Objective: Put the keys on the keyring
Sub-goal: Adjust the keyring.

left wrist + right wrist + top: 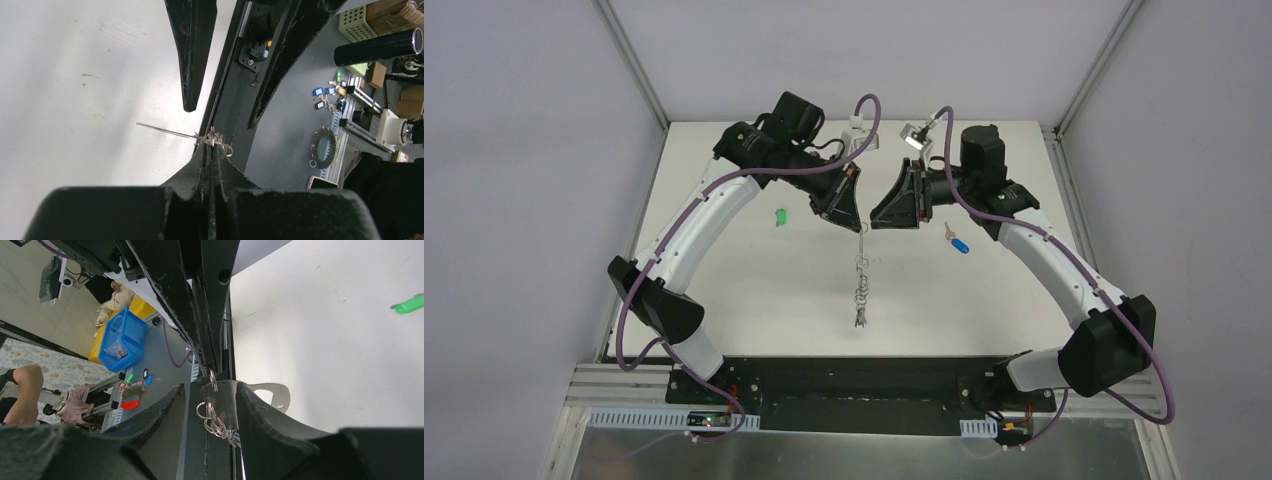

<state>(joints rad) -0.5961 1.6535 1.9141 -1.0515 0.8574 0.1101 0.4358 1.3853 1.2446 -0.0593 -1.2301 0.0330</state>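
- The green key (780, 216) lies alone on the table (754, 300), at 9 o'clock from your left gripper (212, 149) and apart from it. From above, its silver blade is too small to make out.
- Your left gripper has its jaws pressed together on the top rings of the keyring (861, 285). The fingers cover the exact ring they pinch.
- The keyring sits mid-table between the two grippers, its linked rings trailing from the left gripper's tip toward 6 o'clock. You cannot tell from above whether that run hangs or lies flat, and the rings blur together too much to count.
- Your right gripper (210, 390) has its jaws apart, both fingertips in front of the keyring's pale grey part. That part is half hidden behind the finger at 3 o'clock, so you cannot tell whether they touch.
- The blue key (960, 245) lies on the table near the right gripper, at 4 o'clock from it, with nothing touching it.
- Off the table, the right wrist view shows a blue bin (120, 340) holding a pale tangle that is too small to identify. In the left wrist view, a beige perforated basket (357, 22) is just below the top edge, and its contents are out of sight.
- You have two keys, both off the ring, one keyring and two containers.
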